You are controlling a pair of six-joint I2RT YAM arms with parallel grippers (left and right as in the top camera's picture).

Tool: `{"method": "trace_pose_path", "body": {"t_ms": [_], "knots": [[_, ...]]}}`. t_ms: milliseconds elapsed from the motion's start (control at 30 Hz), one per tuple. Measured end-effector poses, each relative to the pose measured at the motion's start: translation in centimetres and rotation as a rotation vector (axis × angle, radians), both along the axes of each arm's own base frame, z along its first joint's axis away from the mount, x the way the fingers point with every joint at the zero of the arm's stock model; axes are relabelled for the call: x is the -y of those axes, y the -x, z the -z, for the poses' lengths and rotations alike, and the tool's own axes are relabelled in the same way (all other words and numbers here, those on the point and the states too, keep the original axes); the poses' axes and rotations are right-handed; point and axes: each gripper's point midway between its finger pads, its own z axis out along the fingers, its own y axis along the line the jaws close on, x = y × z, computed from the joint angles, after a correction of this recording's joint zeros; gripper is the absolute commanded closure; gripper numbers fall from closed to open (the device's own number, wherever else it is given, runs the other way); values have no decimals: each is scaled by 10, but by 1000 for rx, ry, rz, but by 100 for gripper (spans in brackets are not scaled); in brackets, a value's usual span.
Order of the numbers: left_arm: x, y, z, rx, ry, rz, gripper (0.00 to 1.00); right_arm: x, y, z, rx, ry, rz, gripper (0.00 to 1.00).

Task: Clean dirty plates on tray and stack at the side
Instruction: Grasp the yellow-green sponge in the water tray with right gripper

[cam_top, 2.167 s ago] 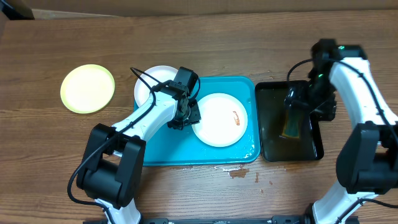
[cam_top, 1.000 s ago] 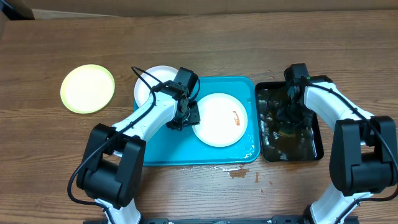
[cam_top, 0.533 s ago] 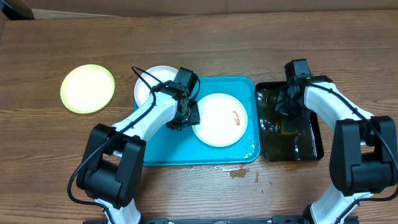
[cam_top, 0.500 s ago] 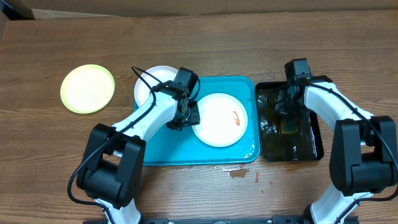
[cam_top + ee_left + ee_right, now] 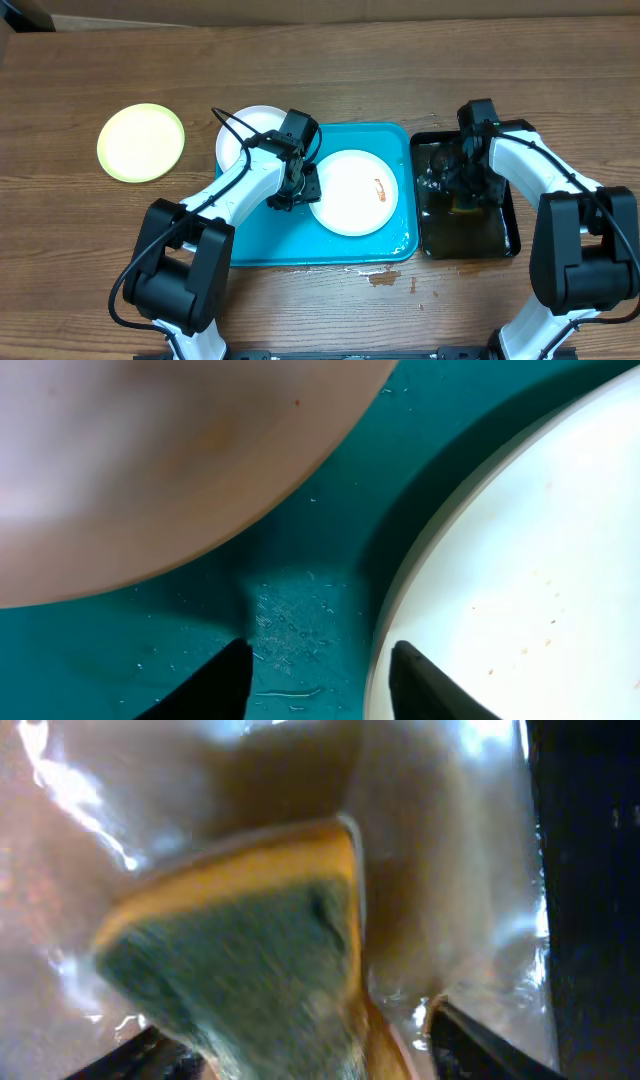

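A white plate (image 5: 352, 192) with an orange-brown smear lies in the turquoise tray (image 5: 330, 250). A second white plate (image 5: 245, 135) overlaps the tray's back left corner. The lime-green plate (image 5: 141, 142) lies on the table at the left. My left gripper (image 5: 293, 192) is open and low over the tray, between the two white plates. In the left wrist view, my left gripper (image 5: 320, 670) has one finger over the tray floor (image 5: 300, 610) and the other at the smeared plate's rim (image 5: 520, 560). My right gripper (image 5: 463, 185) is closing on a yellow-green sponge (image 5: 240, 940) in the water.
The narrow black tray (image 5: 500, 240) stands right of the turquoise tray and holds brownish water. A small brown spill (image 5: 385, 278) marks the table in front of the turquoise tray. A cardboard box edge runs along the back.
My right arm has lowered its open gripper to the sponge in the black tray. The left arm and the plates have not moved.
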Motion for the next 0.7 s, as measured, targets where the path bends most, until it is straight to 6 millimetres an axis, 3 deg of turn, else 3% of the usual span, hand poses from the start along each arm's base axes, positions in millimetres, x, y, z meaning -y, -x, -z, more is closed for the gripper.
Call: {"method": "trace_pose_path", "body": {"t_ms": [233,467,533,600,667,700], "knots": [[5,0,0,8,0,13,57,-1,-10,0,42,-4,4,47],[15,3,-1,17,4,41,57,-1,-11,-1,42,-4,5,47],[16,3,-1,19,5,44,58,-1,-12,-3,42,-3,1,57],[16,3,-1,19,5,44,58,-1,-11,-4,39,-4,5,82],[16,3,-1,19,5,44,57,-1,-10,-5,31,-2,2,96],[16,3,-1,19,4,44,57,-1,-8,-5,24,-2,-2,96]]}}
